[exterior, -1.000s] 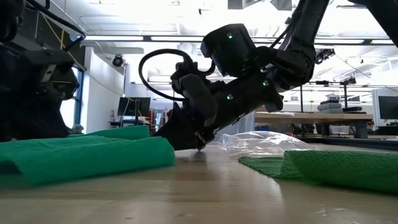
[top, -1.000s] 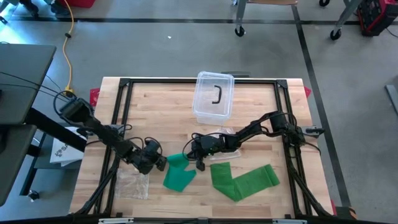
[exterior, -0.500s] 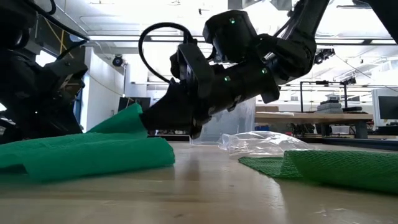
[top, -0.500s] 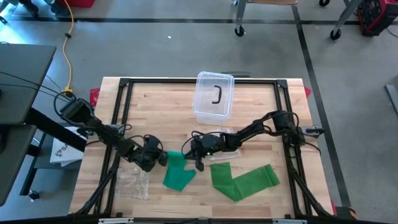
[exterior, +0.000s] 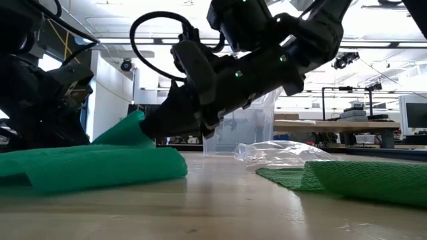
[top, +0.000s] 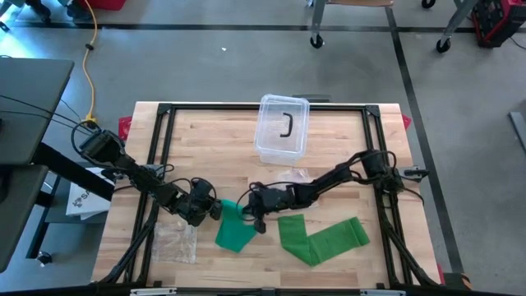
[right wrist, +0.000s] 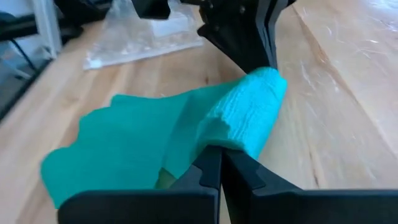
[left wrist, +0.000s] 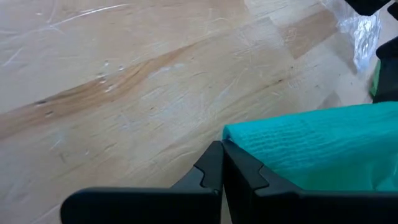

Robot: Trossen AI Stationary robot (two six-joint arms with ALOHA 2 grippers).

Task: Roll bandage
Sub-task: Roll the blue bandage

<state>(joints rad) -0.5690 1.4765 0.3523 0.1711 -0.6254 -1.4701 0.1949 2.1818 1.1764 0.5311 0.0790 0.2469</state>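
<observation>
A short green bandage (top: 234,234) lies near the table's front middle. Its far end is raised between my two grippers and bunched into a thick fold (right wrist: 252,109). My left gripper (top: 215,210) is shut on that end from the table's left side. My right gripper (top: 244,210) is shut on it from the right side and slants down, as the low view shows (exterior: 160,130). A second, longer green bandage (top: 325,238) lies flat to the right, touched by neither gripper. My left gripper pinches the bandage's raised far end at its corner (left wrist: 239,134) between its two shut fingers, slanting down from the table's left. The finger hides how many layers it has. My right gripper pinches the folded far end (right wrist: 230,137) between its two fingers, coming from the table's right and slanting down. That end is held clear of the wood, while the rest of the bandage (exterior: 87,163) lies slack on the table.
A clear lidded box (top: 282,127) with a dark handle on its lid stands at the far middle. A crumpled clear wrapper (exterior: 280,153) lies behind my right gripper. A flat plastic bag (top: 177,242) lies at the near left. A black frame (top: 164,111) runs round the table.
My right gripper has risen and gone toward the table's left, closer to my left gripper. The bandage's far end has come up off the table and bunched into a peak between the two grippers, while its near part has stayed flat.
</observation>
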